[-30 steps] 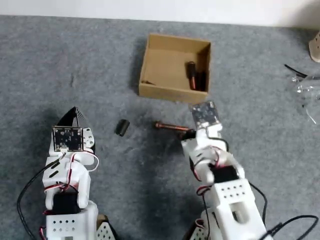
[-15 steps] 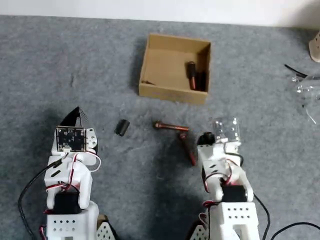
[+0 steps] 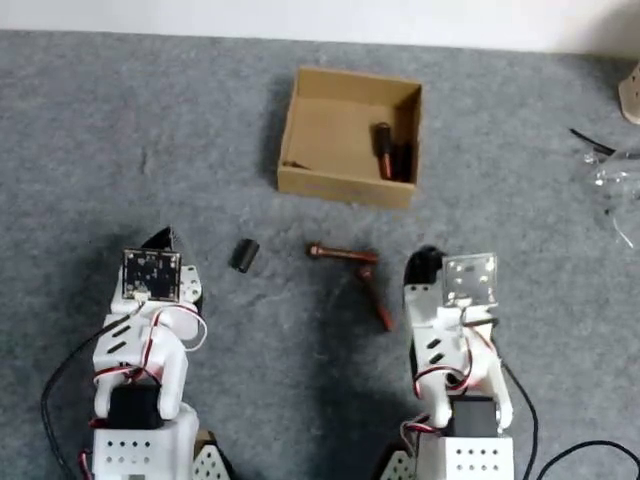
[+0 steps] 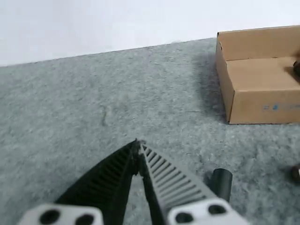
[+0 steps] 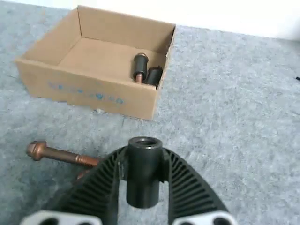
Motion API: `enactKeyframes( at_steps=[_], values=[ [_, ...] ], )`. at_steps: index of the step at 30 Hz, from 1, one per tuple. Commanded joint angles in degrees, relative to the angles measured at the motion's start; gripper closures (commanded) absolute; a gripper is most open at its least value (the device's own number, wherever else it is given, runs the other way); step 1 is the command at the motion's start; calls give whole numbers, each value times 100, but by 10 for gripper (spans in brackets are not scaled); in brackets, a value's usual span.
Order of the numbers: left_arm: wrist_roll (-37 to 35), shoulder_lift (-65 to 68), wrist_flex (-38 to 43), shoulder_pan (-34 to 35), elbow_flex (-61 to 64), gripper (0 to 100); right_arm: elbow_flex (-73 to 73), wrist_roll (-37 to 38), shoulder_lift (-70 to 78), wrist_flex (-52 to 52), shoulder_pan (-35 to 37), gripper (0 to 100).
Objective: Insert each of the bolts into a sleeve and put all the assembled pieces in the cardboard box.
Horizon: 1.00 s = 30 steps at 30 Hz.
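Observation:
The cardboard box (image 3: 300,140) stands at the back centre and holds a bolt in a sleeve (image 3: 383,150) with a black piece (image 3: 403,158) beside it. Two copper bolts lie on the carpet in front of the box: one crosswise (image 3: 340,253), one slanting (image 3: 377,298). A loose black sleeve (image 3: 244,255) lies left of them. My right gripper (image 5: 143,152) is shut on an upright black sleeve (image 5: 142,183), just right of the bolts (image 5: 61,154). My left gripper (image 4: 137,146) is shut with nothing in it, left of the loose sleeve (image 4: 221,183).
Grey carpet covers the table. Clear plastic pieces and thin wires (image 3: 605,170) lie at the far right, with a pale object (image 3: 630,92) at the right edge. A white strip runs along the back edge.
My right gripper has pulled back from the bolts toward its base and to the right, carrying the sleeve, which uncovered the slanting bolt. The left gripper has shifted slightly right.

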State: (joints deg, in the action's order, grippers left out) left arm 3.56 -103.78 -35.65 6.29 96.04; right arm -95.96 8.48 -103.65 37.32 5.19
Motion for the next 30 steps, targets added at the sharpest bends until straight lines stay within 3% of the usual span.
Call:
enactKeyframes(
  at_steps=[1, 4, 7, 13, 22, 30],
  values=[
    [-1222, -84, -26, -66, -75, 993, -462, -35, -136, 13, -66, 995],
    [-2637, -57, -404, -154, -611, 994, -462, -35, -163, 13, -66, 995],
    [-3314, -48, -862, -752, -1209, 994, -462, -35, -163, 13, -66, 995],
    [-3437, -40, -492, -2167, -1253, 994, -470, 132, -163, 13, -66, 995],
    [-3402, 75, -457, -2325, -1262, 993, -505, 255, -163, -198, -48, 995],
    [-3323, 2695, 1398, -2431, -1560, 993, -514, 273, -163, -215, -48, 995]
  ],
)
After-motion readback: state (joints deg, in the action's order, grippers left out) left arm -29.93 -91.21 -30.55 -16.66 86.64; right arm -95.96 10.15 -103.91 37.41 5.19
